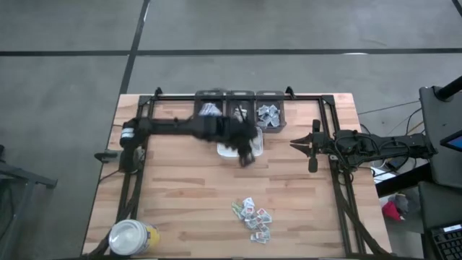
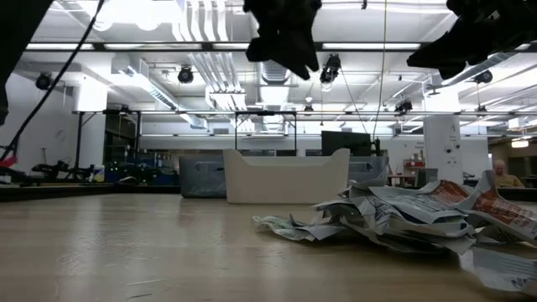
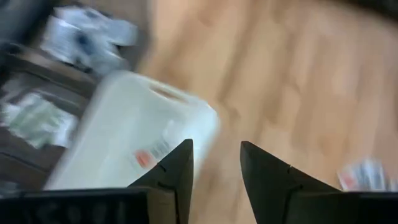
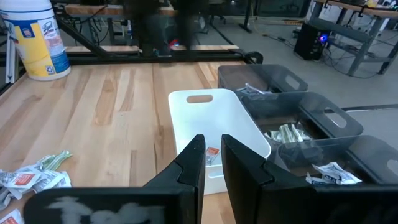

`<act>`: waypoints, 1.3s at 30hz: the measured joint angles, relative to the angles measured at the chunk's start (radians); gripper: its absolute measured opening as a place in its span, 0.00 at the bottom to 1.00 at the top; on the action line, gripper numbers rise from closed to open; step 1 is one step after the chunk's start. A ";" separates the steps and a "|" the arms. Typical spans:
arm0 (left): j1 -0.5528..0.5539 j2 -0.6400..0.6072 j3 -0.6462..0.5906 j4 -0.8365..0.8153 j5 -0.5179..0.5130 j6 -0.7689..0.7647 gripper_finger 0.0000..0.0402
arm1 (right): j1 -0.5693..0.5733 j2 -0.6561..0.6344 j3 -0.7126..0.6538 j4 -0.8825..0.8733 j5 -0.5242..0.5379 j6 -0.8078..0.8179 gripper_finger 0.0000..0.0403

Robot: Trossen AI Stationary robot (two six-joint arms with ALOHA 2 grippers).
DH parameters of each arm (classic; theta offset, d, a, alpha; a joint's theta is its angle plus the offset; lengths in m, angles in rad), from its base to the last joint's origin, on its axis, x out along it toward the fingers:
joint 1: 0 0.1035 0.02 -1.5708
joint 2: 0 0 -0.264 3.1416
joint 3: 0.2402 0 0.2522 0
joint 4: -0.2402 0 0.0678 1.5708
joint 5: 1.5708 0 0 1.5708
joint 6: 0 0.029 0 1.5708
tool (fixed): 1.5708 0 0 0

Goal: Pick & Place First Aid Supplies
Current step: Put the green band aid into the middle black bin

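One white tray [image 1: 229,150], three grey bins [image 1: 240,103] at far edge, one packet pile [image 1: 253,217] near front edge. Left gripper [image 1: 246,155] over tray, fingers apart, empty. Right gripper [image 1: 296,143] parked right, narrow gap, empty.

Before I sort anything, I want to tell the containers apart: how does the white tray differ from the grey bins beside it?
The white tray is opaque, one open container; the grey bins are translucent, three in a row. The tray holds one packet; the bins hold several. Both have handle slots.
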 joint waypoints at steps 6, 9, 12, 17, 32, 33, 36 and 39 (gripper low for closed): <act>-0.188 0.005 -0.003 -0.148 -0.094 0.013 0.31 | 0.000 0.000 0.000 0.000 0.000 0.000 0.13; -0.271 0.006 -0.023 -0.167 -0.176 0.013 0.31 | 0.000 0.000 0.000 0.000 0.000 0.000 0.13; -0.335 0.005 -0.059 -0.160 -0.256 0.014 0.31 | 0.000 0.000 0.000 0.000 0.000 0.000 0.13; -0.393 0.004 -0.149 -0.088 -0.266 0.007 0.31 | 0.000 0.000 0.000 0.000 0.000 0.000 0.13; -0.407 0.004 -0.462 0.362 -0.080 0.032 0.31 | 0.000 0.000 0.000 0.000 0.000 0.007 0.13; -0.407 0.010 -0.469 0.391 -0.074 0.032 0.31 | 0.000 0.000 0.000 0.000 0.000 0.007 0.13; -0.407 0.028 -0.475 0.411 -0.066 0.032 0.31 | 0.000 0.000 0.000 0.000 0.000 0.007 0.13; -0.408 0.054 -0.475 0.404 -0.066 0.033 0.30 | 0.000 0.000 0.000 0.000 0.000 0.006 0.13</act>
